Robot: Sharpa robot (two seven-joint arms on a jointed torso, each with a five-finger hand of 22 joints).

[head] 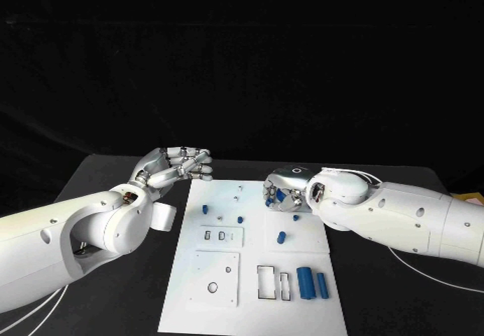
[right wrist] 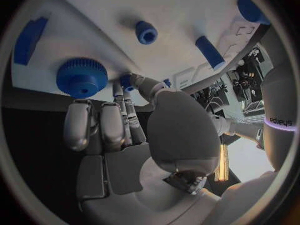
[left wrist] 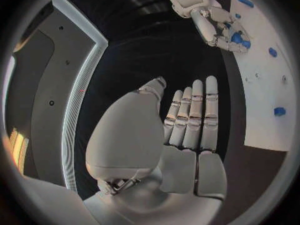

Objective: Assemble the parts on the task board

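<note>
The white task board (head: 227,280) lies in the middle of the black table. My right hand (head: 287,189) hovers over its far right part and pinches a small blue part (right wrist: 127,80) between thumb and a finger; the same part (left wrist: 237,38) shows blue in that hand (left wrist: 220,25) from across the board. Under the hand lie a blue gear (right wrist: 81,77), a short blue bush (right wrist: 146,33) and a blue peg (right wrist: 209,51). My left hand (head: 178,166) is raised beside the board's far left corner, its fingers (left wrist: 195,115) straight and holding nothing.
More blue parts are spread on the board: a peg (head: 205,208) and a small one (head: 241,219) at the left, a peg (head: 281,238) mid right, and a thick and a thin cylinder beside rectangular slots (head: 266,281) near the front right.
</note>
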